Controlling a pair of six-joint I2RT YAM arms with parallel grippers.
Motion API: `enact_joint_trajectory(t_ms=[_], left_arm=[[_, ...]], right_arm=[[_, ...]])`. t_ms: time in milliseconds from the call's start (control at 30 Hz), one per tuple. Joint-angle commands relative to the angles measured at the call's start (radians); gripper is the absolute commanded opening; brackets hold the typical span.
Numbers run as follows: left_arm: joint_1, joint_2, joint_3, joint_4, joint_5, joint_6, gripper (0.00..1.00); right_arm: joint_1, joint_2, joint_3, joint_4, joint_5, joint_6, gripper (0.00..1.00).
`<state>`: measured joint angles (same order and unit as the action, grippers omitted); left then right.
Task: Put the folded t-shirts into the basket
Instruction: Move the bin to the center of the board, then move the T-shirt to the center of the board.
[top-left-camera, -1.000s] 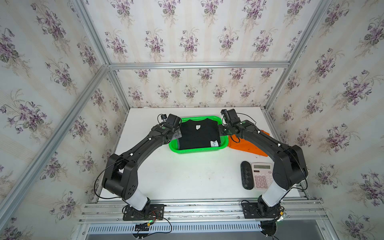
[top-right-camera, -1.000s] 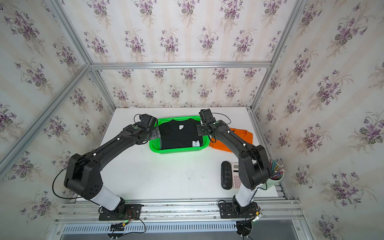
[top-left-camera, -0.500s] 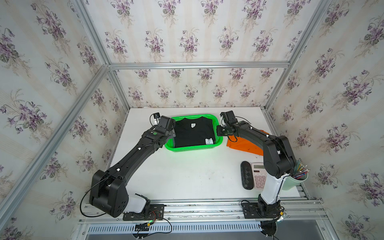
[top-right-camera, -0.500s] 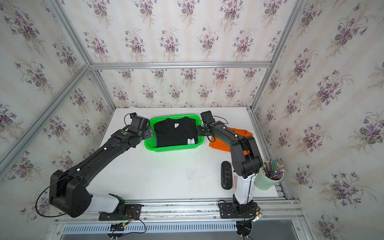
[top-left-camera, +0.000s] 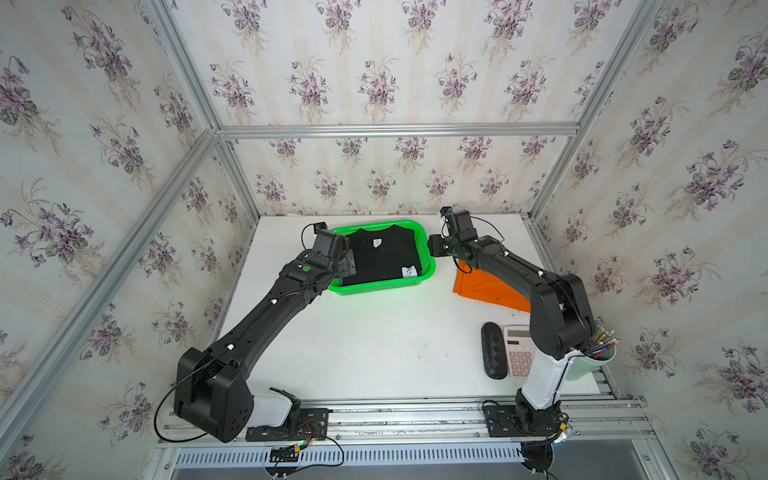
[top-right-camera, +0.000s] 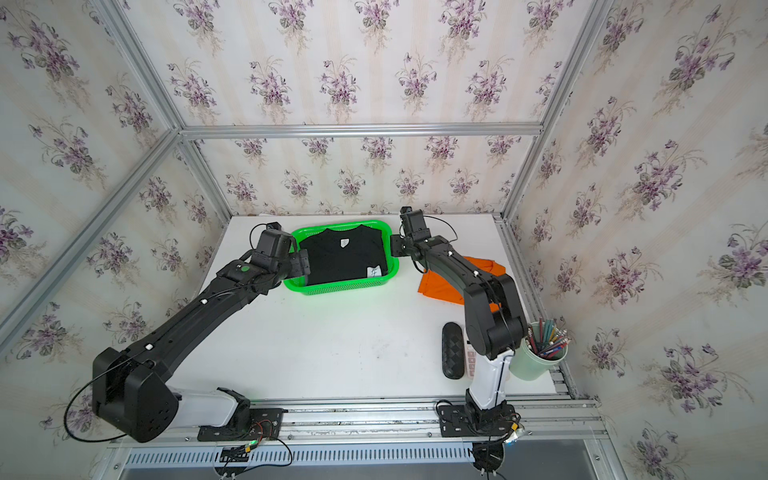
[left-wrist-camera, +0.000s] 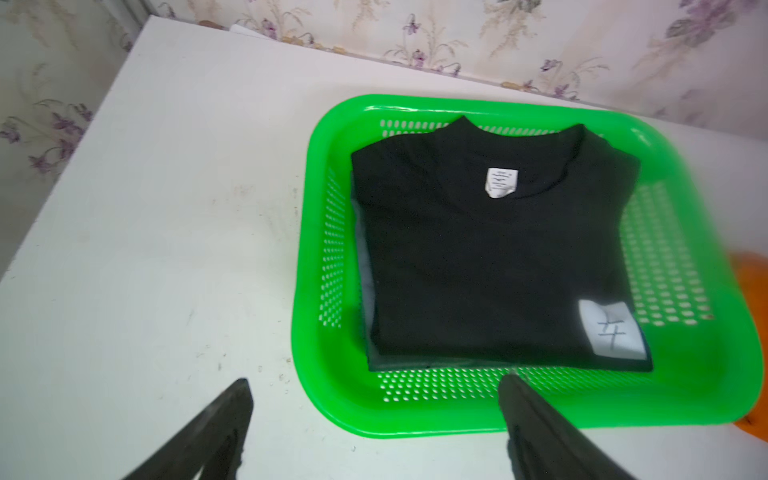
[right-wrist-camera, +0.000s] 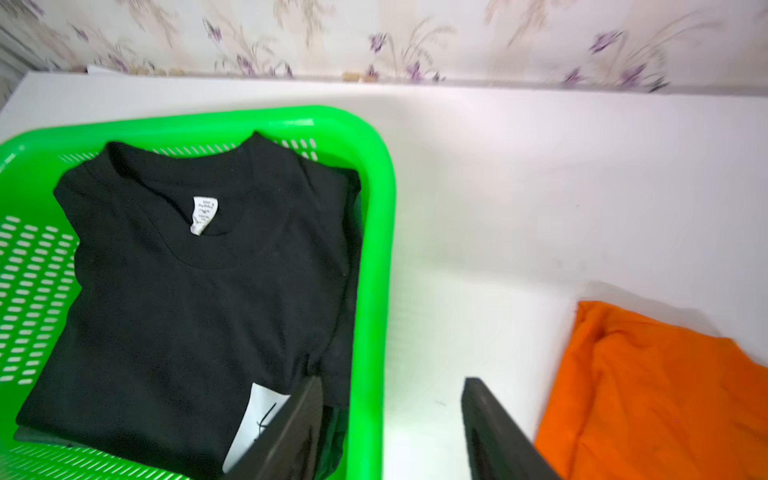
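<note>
The green basket stands at the back of the table. In it lies the black folded t-shirt, with a grey one showing as an edge beneath. The orange t-shirt lies on the table to the basket's right, partly under my right arm. My left gripper is open across the basket's left front corner. My right gripper is open astride the basket's right wall, holding nothing.
A black oval case and a calculator lie at the front right. Beside them stands a pale cup of pencils. The enclosure's back wall is close behind the basket.
The basket with the shirts has slid a little left and toward the back wall. Both arms followed it. The right gripper's jaws stand wider apart now.
</note>
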<state>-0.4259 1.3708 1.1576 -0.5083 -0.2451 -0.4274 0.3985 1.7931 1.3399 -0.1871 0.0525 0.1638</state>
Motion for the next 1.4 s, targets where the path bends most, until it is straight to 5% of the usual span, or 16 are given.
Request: enact_joint_trajectory(t_ms=[0, 167, 233, 300, 467, 667, 967, 1233, 1367], left_arm=[[-0.008, -0.02, -0.031, 0.112, 0.137, 0.047, 0.94], [-0.06, -0.036, -0.038, 0.189, 0.197, 0.138, 0.94], [-0.088, -0.035, -0.034, 0.203, 0.199, 0.195, 0.94], [-0.114, -0.036, -0.033, 0.214, 0.196, 0.242, 0.94], [-0.122, -0.046, -0.054, 0.233, 0.149, 0.242, 0.94], [-0.122, -0.069, -0.078, 0.215, 0.049, 0.234, 0.94], [-0.122, -0.074, -0.089, 0.2, -0.041, 0.209, 0.94], [-0.12, -0.07, -0.083, 0.174, -0.062, 0.163, 0.94], [-0.122, -0.076, -0.085, 0.134, 0.135, 0.158, 0.93]], right_arm=[[-0.025, -0.113, -0.146, 0.172, 0.159, -0.036, 0.97], [-0.05, -0.216, -0.332, 0.221, 0.372, 0.007, 1.0], [-0.056, -0.211, -0.353, 0.14, 0.467, 0.186, 1.0], [-0.09, -0.166, -0.319, 0.057, 0.339, 0.225, 1.0], [-0.1, -0.059, -0.249, -0.026, 0.278, 0.262, 0.89], [-0.162, 0.009, -0.244, -0.009, 0.086, 0.301, 0.53], [-0.17, 0.079, -0.275, -0.023, -0.049, 0.257, 0.19], [-0.13, -0.062, -0.435, -0.071, -0.165, 0.241, 0.12], [-0.05, -0.17, -0.524, -0.111, -0.209, 0.245, 0.13]])
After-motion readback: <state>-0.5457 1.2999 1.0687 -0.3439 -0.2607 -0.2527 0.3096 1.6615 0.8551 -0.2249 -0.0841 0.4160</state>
